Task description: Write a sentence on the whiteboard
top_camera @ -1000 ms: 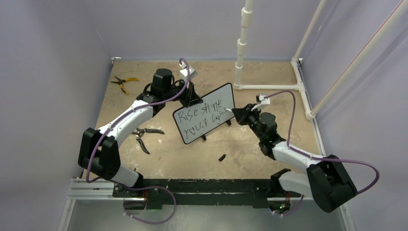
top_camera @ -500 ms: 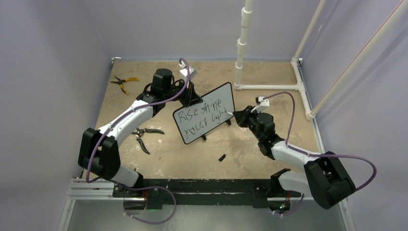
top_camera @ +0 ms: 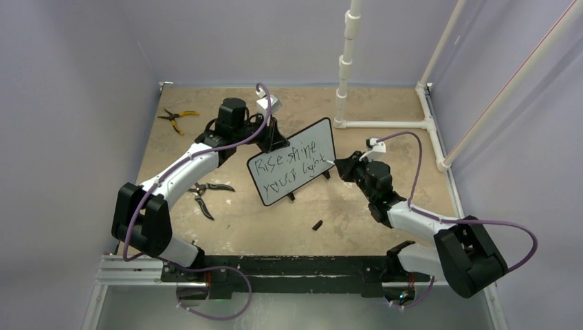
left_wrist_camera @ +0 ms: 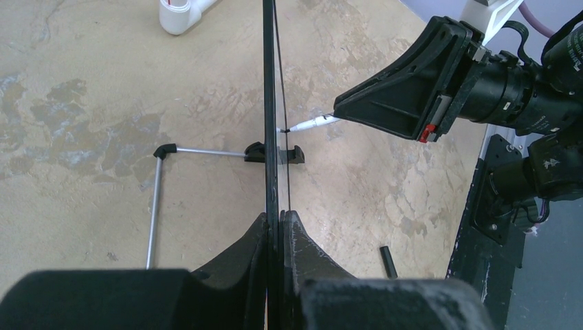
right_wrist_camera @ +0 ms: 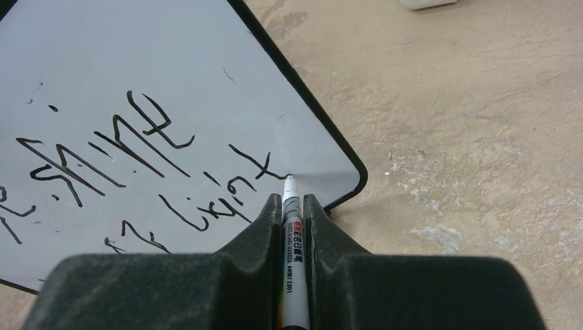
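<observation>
Right gripper [right_wrist_camera: 293,203] is clamped on a white marker [right_wrist_camera: 293,237], whose tip touches the whiteboard [right_wrist_camera: 137,48] near its lower corner, at the end of the sentence [right_wrist_camera: 130,148]. Left gripper [left_wrist_camera: 276,223] is closed on the whiteboard's edge. The whiteboard stands on its feet mid-counter [top_camera: 357,206].

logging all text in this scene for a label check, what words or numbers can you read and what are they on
"Rise shine": upper line of the handwritten sentence on the whiteboard.
"your light": lower line on the same board, in rough lettering.
Marker barrel: a small printed label, too blurred to read.
No other text is legible.
</observation>
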